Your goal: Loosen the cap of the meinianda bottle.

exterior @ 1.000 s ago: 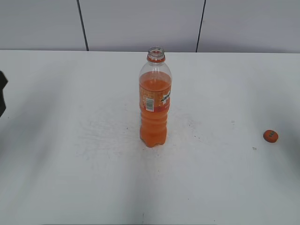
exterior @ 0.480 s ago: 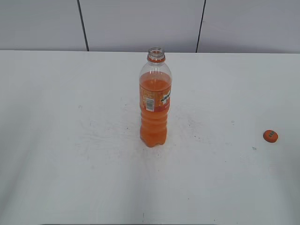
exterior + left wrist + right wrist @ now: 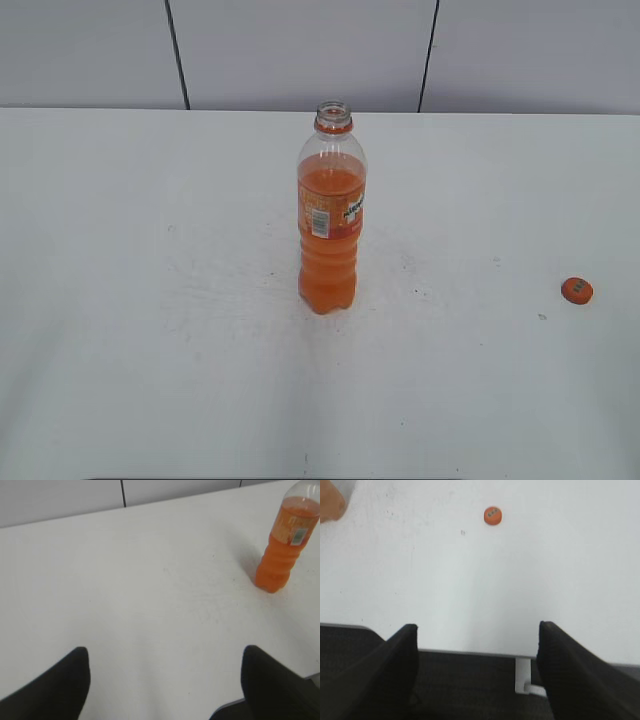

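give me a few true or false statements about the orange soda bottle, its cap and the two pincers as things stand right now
1. The tall clear plastic bottle of orange soda stands upright on the white table. True.
2. The small round orange plastic cap is screwed onto the bottle's neck. False: it lies on the table, apart from the bottle, whose mouth is open.
3. The left pincer grips the bottle. False: its fingers are spread and empty, the bottle far off.
4. The right pincer is open, holding nothing. True.
5. The bottle is full to the brim. False: its upper part is clear.
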Robot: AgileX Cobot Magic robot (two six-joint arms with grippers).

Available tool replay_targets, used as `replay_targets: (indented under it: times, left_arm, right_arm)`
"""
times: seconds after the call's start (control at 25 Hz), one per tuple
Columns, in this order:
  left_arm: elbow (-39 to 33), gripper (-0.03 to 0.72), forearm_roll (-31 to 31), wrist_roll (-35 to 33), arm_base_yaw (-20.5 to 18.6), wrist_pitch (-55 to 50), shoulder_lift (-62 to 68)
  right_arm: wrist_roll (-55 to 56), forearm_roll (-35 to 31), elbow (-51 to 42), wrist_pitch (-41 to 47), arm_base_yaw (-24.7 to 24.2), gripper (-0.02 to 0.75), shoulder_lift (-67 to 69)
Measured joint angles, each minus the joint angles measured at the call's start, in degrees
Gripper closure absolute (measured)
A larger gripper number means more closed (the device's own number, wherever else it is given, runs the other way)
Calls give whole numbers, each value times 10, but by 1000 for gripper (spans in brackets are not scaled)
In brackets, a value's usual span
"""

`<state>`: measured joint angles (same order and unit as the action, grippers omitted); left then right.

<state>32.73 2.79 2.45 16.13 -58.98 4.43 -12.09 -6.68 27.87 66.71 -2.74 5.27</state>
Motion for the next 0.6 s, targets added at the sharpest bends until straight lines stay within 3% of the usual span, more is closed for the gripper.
replay_targets:
  times: [0.6]
  left_arm:
    - [-1, 129, -28, -37, 0, -3, -48]
  right_arm:
    - [-17, -4, -25, -74, 0, 185, -58]
